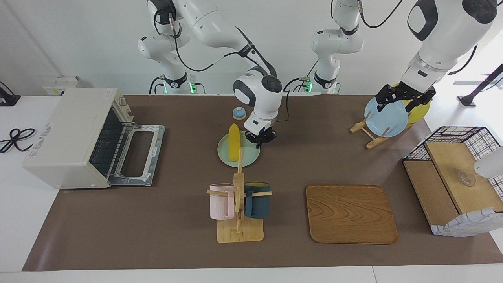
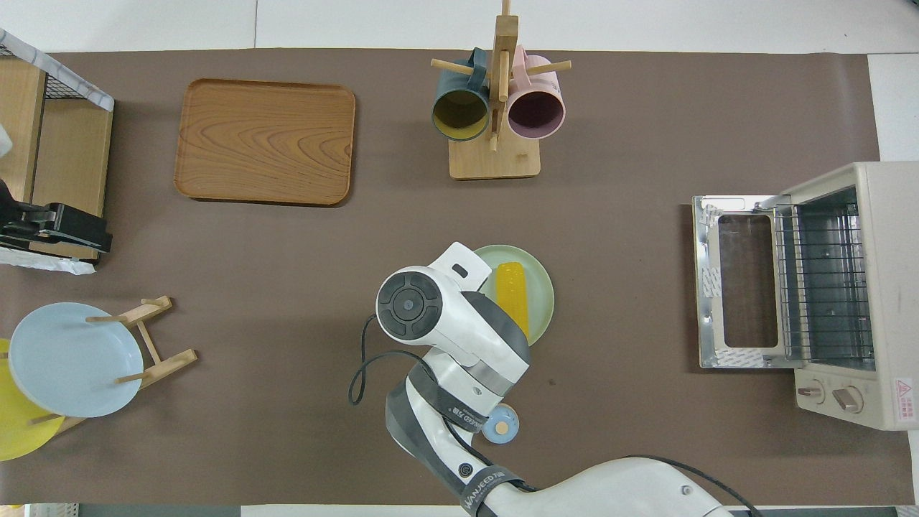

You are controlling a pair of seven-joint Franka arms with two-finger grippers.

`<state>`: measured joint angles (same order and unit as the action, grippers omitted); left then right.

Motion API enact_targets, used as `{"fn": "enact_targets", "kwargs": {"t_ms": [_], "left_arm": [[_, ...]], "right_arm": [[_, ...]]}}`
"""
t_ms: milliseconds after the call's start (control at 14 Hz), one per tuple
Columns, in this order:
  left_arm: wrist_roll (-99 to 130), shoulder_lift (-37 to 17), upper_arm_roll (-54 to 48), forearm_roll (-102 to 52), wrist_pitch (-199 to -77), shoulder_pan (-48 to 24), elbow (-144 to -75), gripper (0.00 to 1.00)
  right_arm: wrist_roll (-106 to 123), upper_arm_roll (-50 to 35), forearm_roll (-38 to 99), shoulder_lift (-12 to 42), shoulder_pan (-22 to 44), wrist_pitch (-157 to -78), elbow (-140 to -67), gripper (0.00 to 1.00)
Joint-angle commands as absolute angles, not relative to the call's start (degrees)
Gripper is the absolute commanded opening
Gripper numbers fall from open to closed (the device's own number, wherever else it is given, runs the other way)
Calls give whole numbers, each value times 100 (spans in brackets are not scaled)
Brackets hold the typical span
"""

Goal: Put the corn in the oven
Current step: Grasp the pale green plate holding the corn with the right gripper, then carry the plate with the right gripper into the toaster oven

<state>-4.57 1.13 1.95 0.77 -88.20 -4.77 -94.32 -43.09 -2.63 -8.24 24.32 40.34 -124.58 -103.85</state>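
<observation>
The corn (image 1: 234, 136) lies on a pale green plate (image 1: 251, 156) near the middle of the surface (image 1: 177, 220). The right tool (image 1: 259, 137) is down at the plate's rim beside the corn, its fingertips pinched together on the rim. The left tool (image 1: 404, 98) hangs spread wide near the blue plate (image 1: 387, 118). The oven (image 1: 74, 137) stands open at the right arm's end.

A plain white wall (image 1: 78, 39), seemingly daylit, backs the brown-covered table (image 1: 157, 236).
</observation>
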Motion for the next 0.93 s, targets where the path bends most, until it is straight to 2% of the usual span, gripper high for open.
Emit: {"fn": "enact_targets", "kwargs": {"t_ms": [0, 142, 427, 641, 854], "left_arm": [[-519, 334, 167, 158, -8886, -457, -9703, 100], [-519, 325, 167, 123, -8991, -448, -9712, 100], [-501, 237, 114, 105, -9000, -360, -9607, 100], [-475, 237, 114, -35, -9018, -352, -9589, 100], [-475, 237, 114, -53, -9079, -343, -9606, 100]], "right_arm": [[-3956, -273, -1124, 2434, 3938, -11667, -9934, 0], [-3929, -272, -1387, 2443, 3946, -11033, -9599, 0], [-3745, -255, -1818, 2382, 3911, -10513, -9659, 0], [-3308, -246, -1898, 1970, 3509, -10336, -9930, 0], [-2560, -255, -1872, 1198, 2911, -10388, -10615, 0]]}}
